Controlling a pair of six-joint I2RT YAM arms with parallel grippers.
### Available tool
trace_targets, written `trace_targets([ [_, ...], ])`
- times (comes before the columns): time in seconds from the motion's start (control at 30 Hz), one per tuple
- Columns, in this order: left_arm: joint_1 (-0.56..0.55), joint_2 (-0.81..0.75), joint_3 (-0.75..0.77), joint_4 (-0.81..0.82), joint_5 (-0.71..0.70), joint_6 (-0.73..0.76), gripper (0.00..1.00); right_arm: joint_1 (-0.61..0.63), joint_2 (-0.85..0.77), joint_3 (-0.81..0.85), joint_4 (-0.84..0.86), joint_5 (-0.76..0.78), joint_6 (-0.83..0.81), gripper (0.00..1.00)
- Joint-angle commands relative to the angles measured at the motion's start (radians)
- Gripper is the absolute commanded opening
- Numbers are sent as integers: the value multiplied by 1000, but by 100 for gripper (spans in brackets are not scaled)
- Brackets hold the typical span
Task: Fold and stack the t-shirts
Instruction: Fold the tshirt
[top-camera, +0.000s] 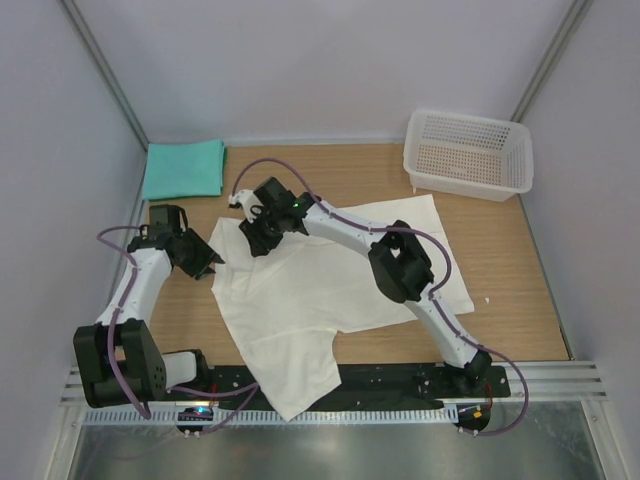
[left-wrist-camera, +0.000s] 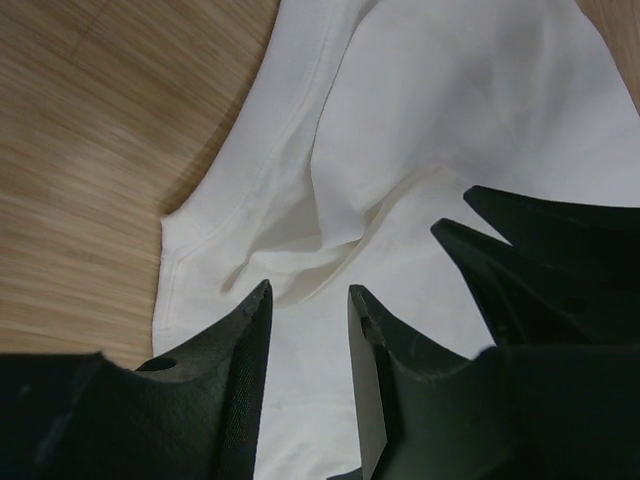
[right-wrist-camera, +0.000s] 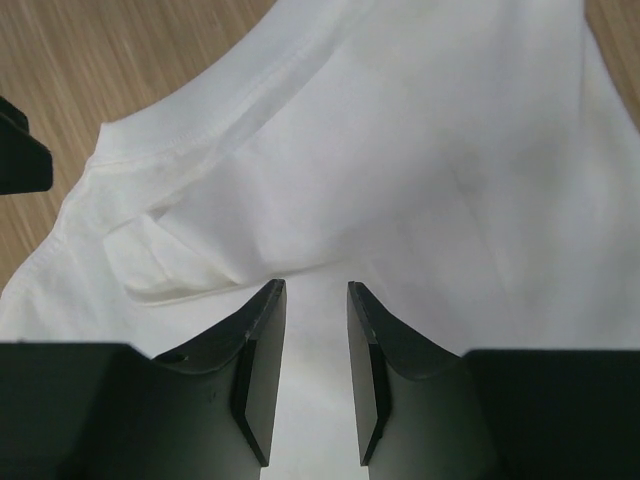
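The white t-shirt (top-camera: 330, 280) lies spread flat on the wooden table (top-camera: 510, 300), one part hanging over the near edge. My left gripper (top-camera: 208, 262) is just above the shirt's left edge. In the left wrist view its jaws (left-wrist-camera: 310, 290) stand a little apart with white cloth (left-wrist-camera: 420, 120) in the gap. My right gripper (top-camera: 255, 238) is on the shirt's far left corner, close beside the left one. Its jaws (right-wrist-camera: 315, 285) are also slightly apart over smooth cloth (right-wrist-camera: 400, 150), near a hem fold. The teal-green t-shirt (top-camera: 183, 168) lies folded at the far left.
A white mesh basket (top-camera: 468, 152) stands at the far right corner of the table. Grey walls close in the left, back and right sides. The right arm (top-camera: 400, 262) stretches diagonally across the white shirt.
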Motion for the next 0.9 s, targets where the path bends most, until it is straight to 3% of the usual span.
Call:
trace_targets([
  [0.0, -2, 11, -7, -7, -7, -1, 37, 20, 6, 54, -30, 11, -61, 37],
  [0.5, -2, 31, -11, -1, -5, 10, 37, 29, 37, 91, -19, 126, -102, 43],
  [0.87, -2, 64, -15, 8, 17, 13, 36, 29, 62, 94, -18, 108, -102, 47],
])
